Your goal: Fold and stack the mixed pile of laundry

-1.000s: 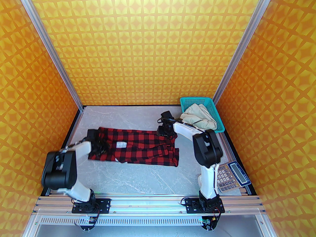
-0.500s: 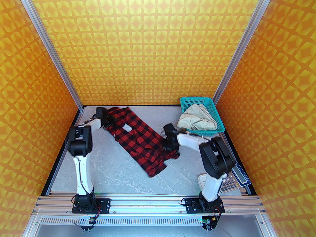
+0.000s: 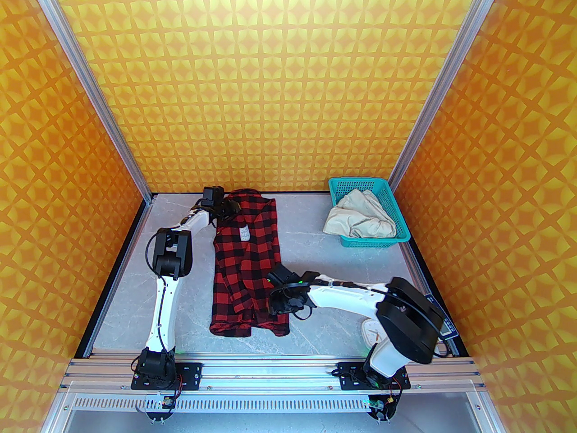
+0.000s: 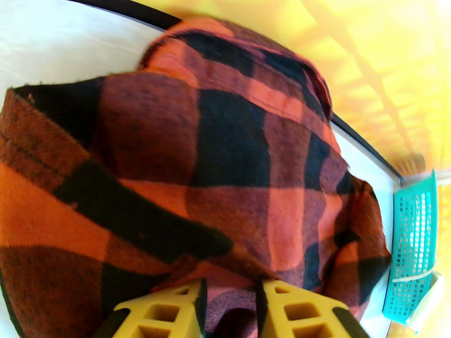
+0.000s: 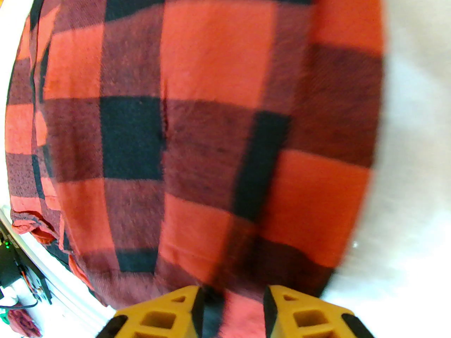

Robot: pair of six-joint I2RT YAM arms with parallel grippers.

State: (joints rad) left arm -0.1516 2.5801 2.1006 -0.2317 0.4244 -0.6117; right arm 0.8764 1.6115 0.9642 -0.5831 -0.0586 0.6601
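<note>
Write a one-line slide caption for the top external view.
Both pairs of jaws pinch opposite ends of the checked shirt, stretched lengthwise over the table; cream trousers sit in the teal basket.

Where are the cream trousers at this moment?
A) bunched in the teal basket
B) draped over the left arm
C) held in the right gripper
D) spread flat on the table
A: the cream trousers lie bunched in the teal basket, apart from the checked shirt.
</note>
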